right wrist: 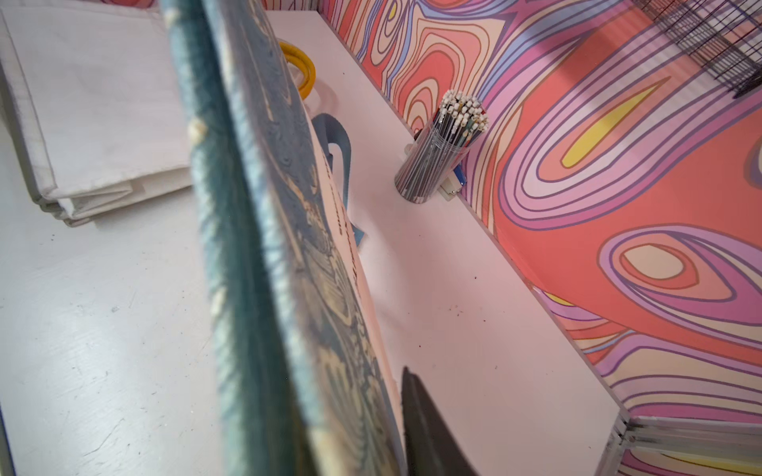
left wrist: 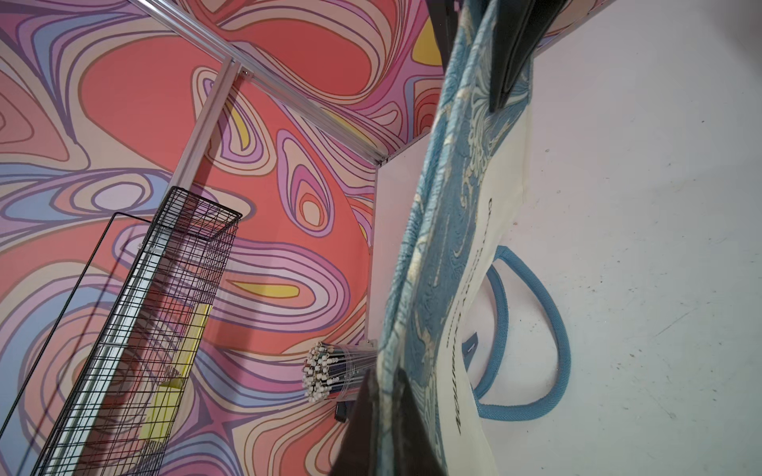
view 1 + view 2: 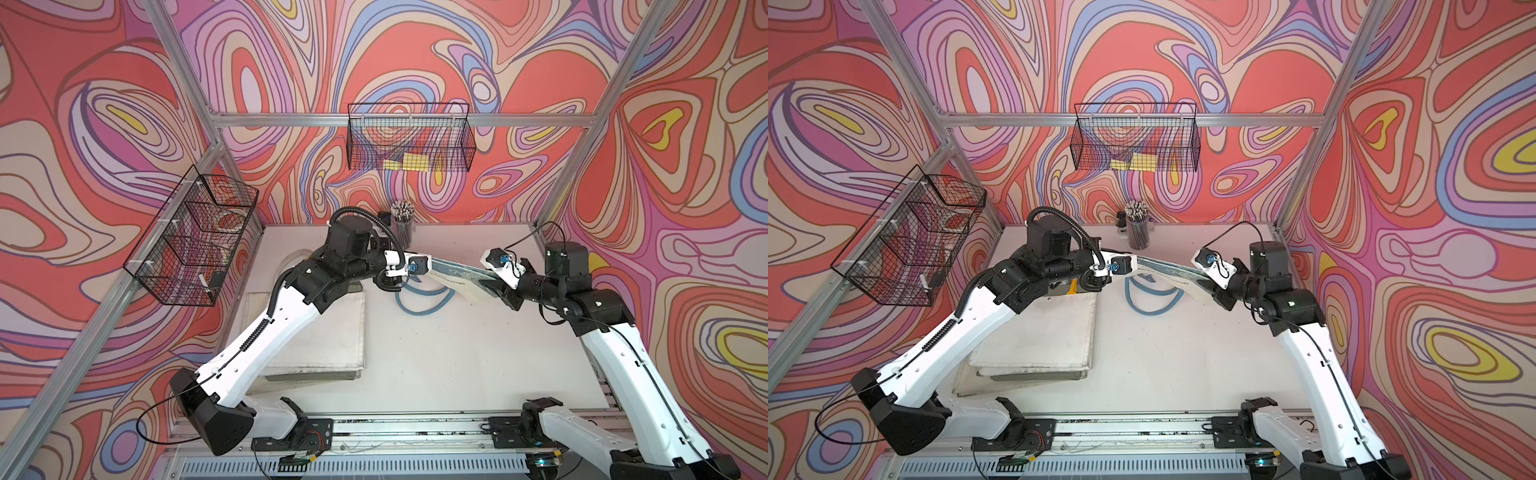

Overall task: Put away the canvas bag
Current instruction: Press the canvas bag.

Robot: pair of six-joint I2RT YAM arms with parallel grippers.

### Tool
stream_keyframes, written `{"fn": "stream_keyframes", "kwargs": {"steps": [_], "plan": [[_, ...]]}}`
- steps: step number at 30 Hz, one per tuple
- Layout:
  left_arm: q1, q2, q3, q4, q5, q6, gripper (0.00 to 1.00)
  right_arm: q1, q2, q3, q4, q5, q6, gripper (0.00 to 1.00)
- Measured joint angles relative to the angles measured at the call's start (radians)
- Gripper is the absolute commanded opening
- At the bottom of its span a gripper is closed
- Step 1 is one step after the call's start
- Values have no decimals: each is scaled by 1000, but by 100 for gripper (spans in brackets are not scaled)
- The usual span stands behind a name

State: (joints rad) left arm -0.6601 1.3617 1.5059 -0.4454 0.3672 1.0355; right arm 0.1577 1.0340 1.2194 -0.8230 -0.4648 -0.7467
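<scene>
Above the table's back half, the bag hangs stretched between both grippers, clear of the surface, even its blue handles, which droop towards it. The left gripper is clamped on one end; the right gripper seems to pinch the other. Its long axis runs side to side, handle edge downward. Lifting looks done. Stowing it, perhaps on the folded stack or in a basket, is left.

Woven canvas bag, metal wire basket, seemingly matt scuffed table
</scene>
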Motion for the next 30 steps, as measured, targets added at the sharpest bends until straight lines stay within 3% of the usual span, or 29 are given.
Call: {"fn": "stream_keyframes", "kwargs": {"steps": [4,7,9,12,15,18,24,26,30], "plan": [[1,0,-3,4,6,-16,0,0,0,7,-5,-14,-10,0],[-5,0,-2,4,2,-20,30,0,3,27,-21,-6,-17,0],[-29,1,11,-2,-27,-19,45,-2,9,57,-42,5,-27,0],[-109,16,62,-13,-90,-11,56,-2,24,111,-77,8,-43,0],[-200,57,128,-14,-144,-11,59,-2,39,154,-96,7,-51,0],[-267,117,180,-13,-192,-19,60,-2,50,175,-111,7,-54,0],[-315,250,254,-19,-287,-71,58,-2,70,177,-138,26,-57,0],[-316,280,277,-25,-312,-92,50,-2,71,177,-142,39,-57,0],[-316,296,297,-33,-360,-117,23,-2,70,177,-143,46,-54,0]]}}
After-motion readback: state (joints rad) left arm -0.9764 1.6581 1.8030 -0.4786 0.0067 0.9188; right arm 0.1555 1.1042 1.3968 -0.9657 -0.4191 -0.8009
